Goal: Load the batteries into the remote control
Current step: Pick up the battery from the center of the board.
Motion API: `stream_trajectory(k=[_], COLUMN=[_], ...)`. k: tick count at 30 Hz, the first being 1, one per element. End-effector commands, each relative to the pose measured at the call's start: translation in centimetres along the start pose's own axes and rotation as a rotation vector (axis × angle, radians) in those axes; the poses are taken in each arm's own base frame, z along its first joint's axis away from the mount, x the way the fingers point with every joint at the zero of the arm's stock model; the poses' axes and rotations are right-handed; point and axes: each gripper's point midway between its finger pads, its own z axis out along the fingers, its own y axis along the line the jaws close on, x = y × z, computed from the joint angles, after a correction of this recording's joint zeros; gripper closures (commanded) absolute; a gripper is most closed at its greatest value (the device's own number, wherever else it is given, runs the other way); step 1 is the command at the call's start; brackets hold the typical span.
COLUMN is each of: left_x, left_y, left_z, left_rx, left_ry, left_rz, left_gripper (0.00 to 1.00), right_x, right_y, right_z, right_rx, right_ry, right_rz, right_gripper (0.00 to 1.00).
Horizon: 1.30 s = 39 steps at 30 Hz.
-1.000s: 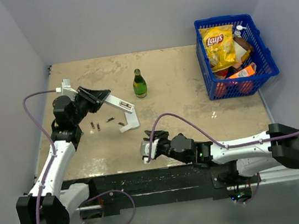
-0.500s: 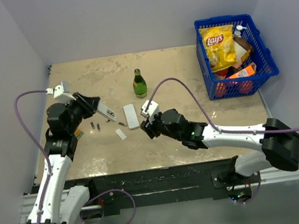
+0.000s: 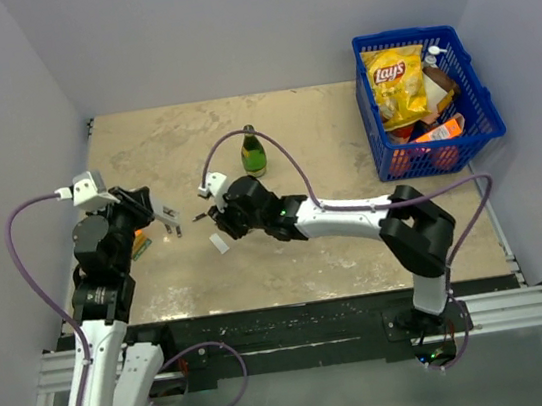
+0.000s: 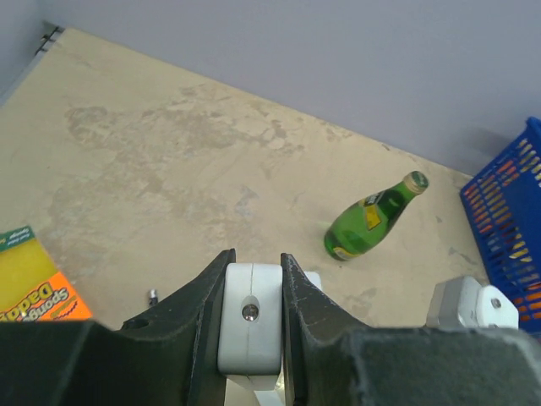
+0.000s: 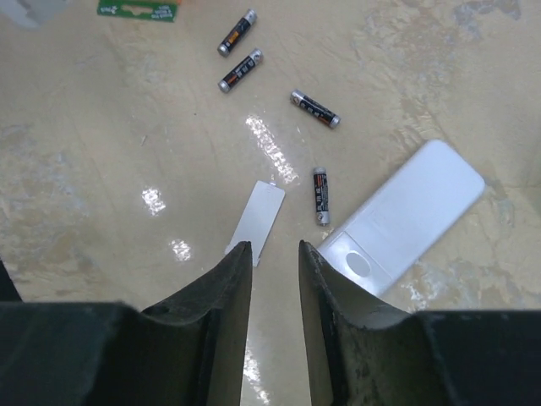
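A white remote control lies flat on the table, just right of my right gripper. That gripper hovers open above bare table with nothing between its fingers. A thin white cover plate lies just ahead of its left finger. Several batteries lie loose: one beside the remote and others farther off. My left gripper is shut on the end of a white bar, seen end-on with a small metal dot. In the top view the left gripper is left of the right gripper.
A green glass bottle stands behind the work spot. A blue basket of groceries sits at the back right. An orange and yellow sponge pack lies under the left arm. Walls close in the left and far sides.
The right arm has moved a little to the left and now hovers over the remote and cover. The left arm has pulled back left with its white bar.
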Motion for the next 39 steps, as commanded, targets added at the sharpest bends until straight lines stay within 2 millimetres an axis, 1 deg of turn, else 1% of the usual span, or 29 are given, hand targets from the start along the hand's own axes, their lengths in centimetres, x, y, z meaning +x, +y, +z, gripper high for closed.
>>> stream_trajectory(k=[1,2,3,4,5,7,8,9,12,13,14,24,30,36,39], left_x=[1.3,1.4,1.6,1.7,1.8,2.1,2.2,2.3,2.5,2.6,2.7,2.9,3.0,3.1,3.1], left_y=[2.4,2.4,2.3,2.3,2.2,2.0,1.8,1.8,1.6,1.6,1.5,1.2,1.1,1.0,0.9], left_z=[0.2,0.3,0.3,0.3,0.4,0.5,0.5,0.6,0.7,0.7,0.7,0.8,0.8,0.8,0.9], left_rx=[-0.11,-0.108,-0.101,-0.098,-0.096,-0.08,-0.069,-0.065,-0.054,-0.054,-0.049,-0.025,-0.021,-0.011,-0.007], left_ry=[0.016,0.02,0.027,0.031,0.034,0.044,0.049,0.052,0.058,0.06,0.062,0.068,0.073,0.075,0.076], left_rz=[0.025,0.025,0.03,0.032,0.032,0.034,0.033,0.033,0.033,0.033,0.033,0.031,0.031,0.033,0.032], left_gripper=[1.0,1.0,1.0,1.0,1.0,1.0,1.0,1.0,1.0,1.0,1.0,1.0,1.0,1.0,1.0], right_x=[1.0,0.0,1.2,1.8,1.6,3.0,2.9,3.5,3.8,4.3,4.0,5.7,5.9,6.3,6.6], right_y=[-0.5,-0.6,-0.9,-1.0,-1.3,-1.7,-2.1,-2.3,-3.0,-3.1,-3.1,-3.8,-4.1,-5.2,-5.4], right_z=[2.3,2.7,3.7,3.9,4.3,5.1,5.3,5.7,6.3,6.6,6.7,8.0,8.5,9.0,9.1], right_rx=[-0.029,-0.027,-0.024,-0.023,-0.02,-0.018,-0.015,-0.013,-0.004,-0.003,-0.005,0.02,0.027,0.066,0.075], right_ry=[0.123,0.114,0.153,0.181,0.182,0.224,0.224,0.234,0.245,0.257,0.253,0.287,0.29,0.289,0.296], right_rz=[-0.025,-0.026,-0.055,-0.059,-0.057,-0.052,-0.049,-0.047,-0.051,-0.051,-0.053,-0.073,-0.069,-0.042,-0.044], right_gripper=[0.69,0.7,0.7,0.7,0.7,0.7,0.7,0.7,0.7,0.7,0.7,0.69,0.69,0.69,0.76])
